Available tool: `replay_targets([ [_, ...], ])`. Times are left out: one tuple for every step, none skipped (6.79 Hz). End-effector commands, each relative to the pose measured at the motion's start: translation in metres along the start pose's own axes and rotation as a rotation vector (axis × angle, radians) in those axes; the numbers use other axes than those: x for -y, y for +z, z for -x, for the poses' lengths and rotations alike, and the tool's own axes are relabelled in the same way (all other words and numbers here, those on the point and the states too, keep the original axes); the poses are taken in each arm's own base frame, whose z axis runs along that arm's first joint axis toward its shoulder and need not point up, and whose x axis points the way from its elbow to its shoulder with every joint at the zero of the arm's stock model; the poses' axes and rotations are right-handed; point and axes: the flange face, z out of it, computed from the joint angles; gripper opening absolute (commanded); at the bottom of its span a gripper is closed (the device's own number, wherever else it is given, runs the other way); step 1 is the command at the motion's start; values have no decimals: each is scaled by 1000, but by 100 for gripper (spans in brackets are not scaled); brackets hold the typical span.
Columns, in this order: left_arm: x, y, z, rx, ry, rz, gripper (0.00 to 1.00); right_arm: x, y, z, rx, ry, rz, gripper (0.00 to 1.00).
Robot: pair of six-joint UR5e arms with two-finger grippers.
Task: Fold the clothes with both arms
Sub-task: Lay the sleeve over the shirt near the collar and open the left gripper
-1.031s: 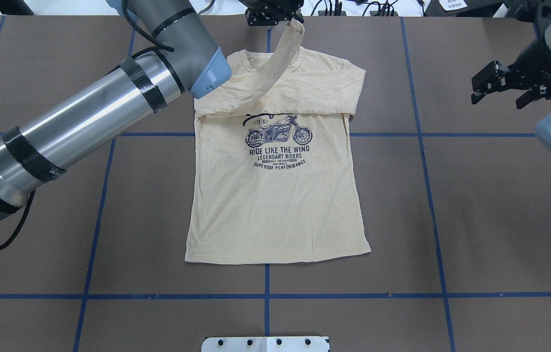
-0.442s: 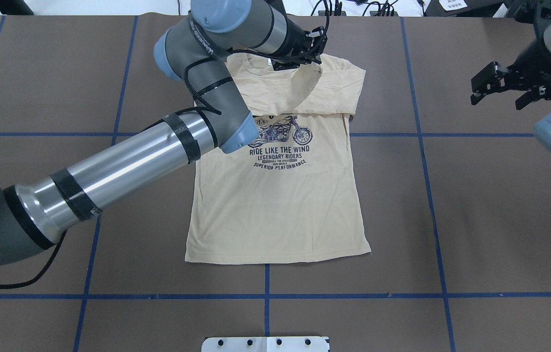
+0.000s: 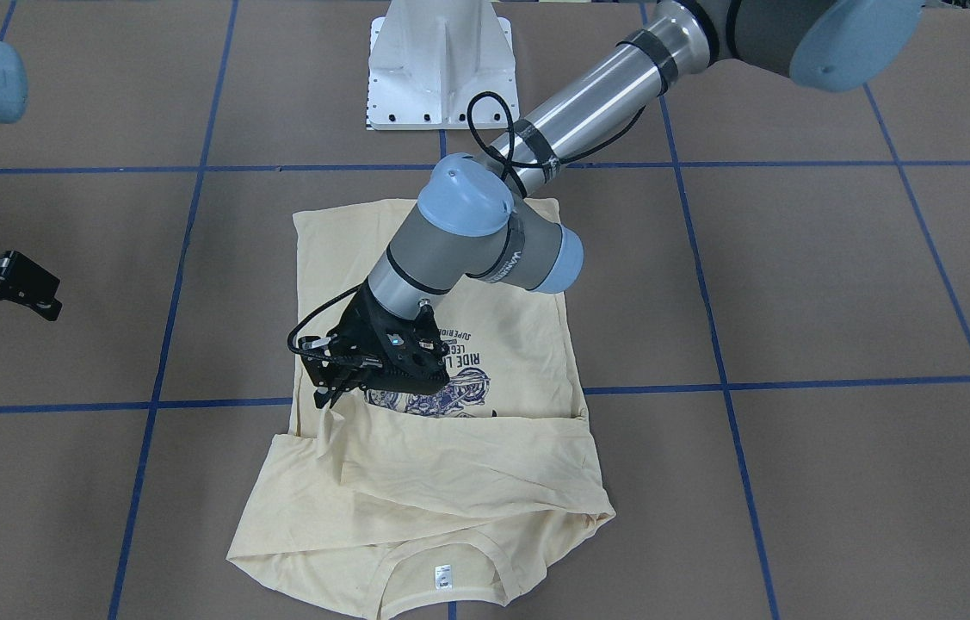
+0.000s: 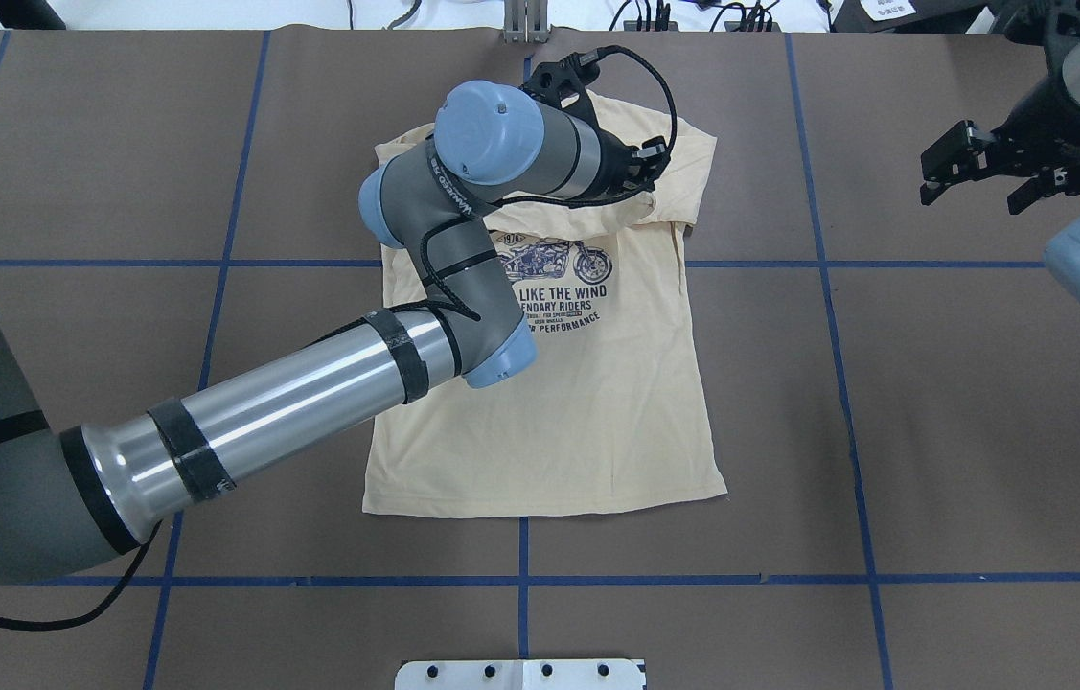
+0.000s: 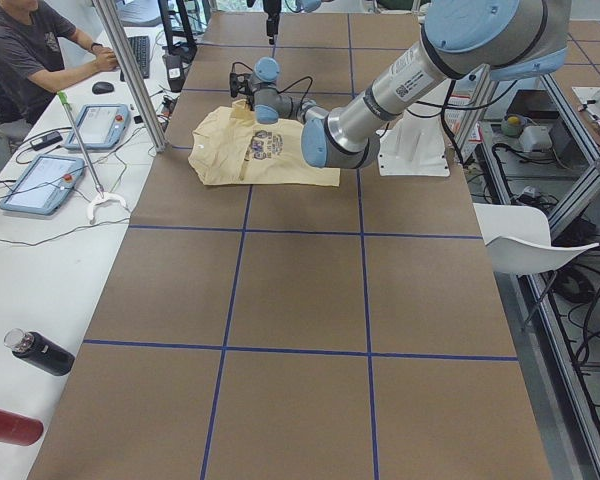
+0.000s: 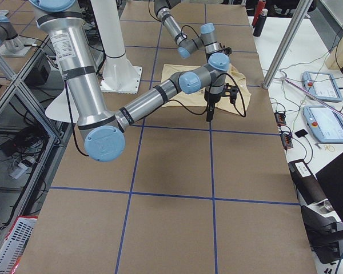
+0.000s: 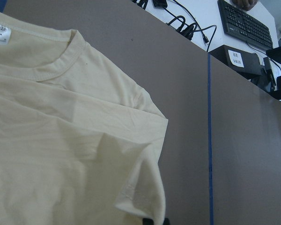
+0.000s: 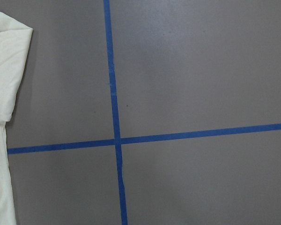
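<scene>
Lying flat and print-up on the brown tabletop (image 4: 932,402), one pale cream-yellow T-shirt (image 4: 587,402) with sleeves folded across its chest; left pincer (image 3: 328,398) low beside the print (image 4: 554,264), clenched on a sleeve cuff (image 7: 140,201); right pincer (image 4: 973,196) released, jaws spread, hovering well apart from the garment.
</scene>
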Motion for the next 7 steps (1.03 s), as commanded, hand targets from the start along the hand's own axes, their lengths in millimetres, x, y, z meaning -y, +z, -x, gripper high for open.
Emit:
replay_targets([
  [-8, 14, 14, 18, 33, -41, 0, 2, 2, 3, -2, 0, 2, 100],
  [-7, 15, 17, 23, 36, -44, 0, 4, 4, 2, -4, 3, 5, 100],
  [-9, 21, 22, 38, 37, -74, 0, 4, 5, 3, -5, 1, 4, 100],
  [-10, 24, 28, 51, 46, -88, 0, 4, 5, 4, -4, -1, 4, 100],
  [-8, 26, 31, 58, 46, -94, 7, 3, 5, 5, -3, -3, 4, 100],
  [-6, 26, 33, 60, 47, -114, 50, 3, 5, 5, -3, -3, 4, 100],
  [-6, 25, 30, 56, 46, -116, 59, 4, 4, 5, -3, -3, 3, 100],
])
